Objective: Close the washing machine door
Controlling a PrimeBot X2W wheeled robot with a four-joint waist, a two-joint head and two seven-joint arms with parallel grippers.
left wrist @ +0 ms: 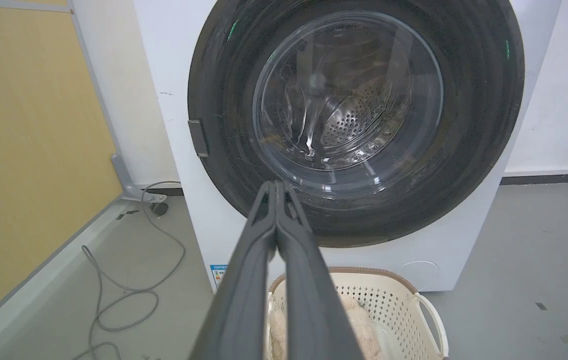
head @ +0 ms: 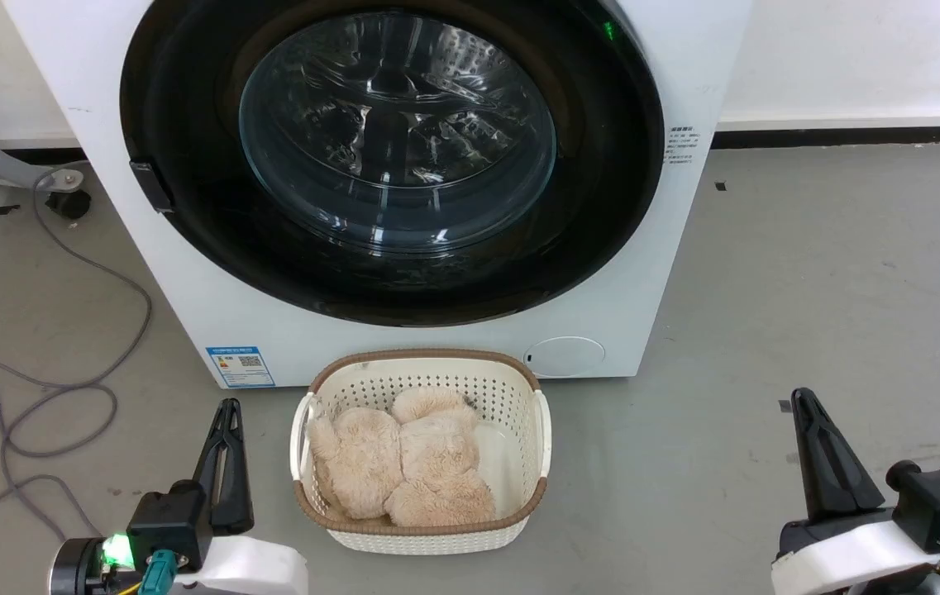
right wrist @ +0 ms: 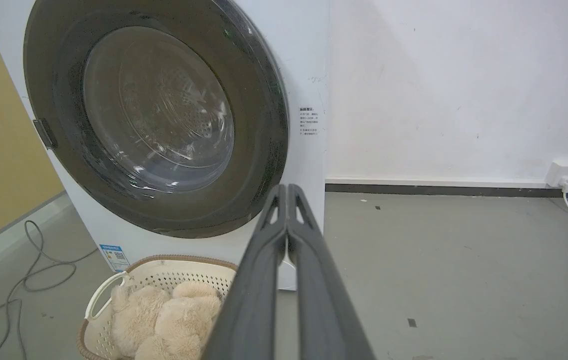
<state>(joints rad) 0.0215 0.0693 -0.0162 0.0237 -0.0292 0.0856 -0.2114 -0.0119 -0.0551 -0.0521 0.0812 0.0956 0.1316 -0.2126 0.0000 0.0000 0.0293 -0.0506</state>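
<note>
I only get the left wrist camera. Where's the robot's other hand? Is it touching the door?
Observer: No. The right gripper hangs low over bare floor, fingers together, well apart from the washing machine door.
Operator: What's the fluffy thing in the basket?
Observer: A beige plush toy, lying in the basket before the washing machine.
Operator: Anything off to the right?
Observer: A white wall socket low on the wall, something plugged in.
</note>
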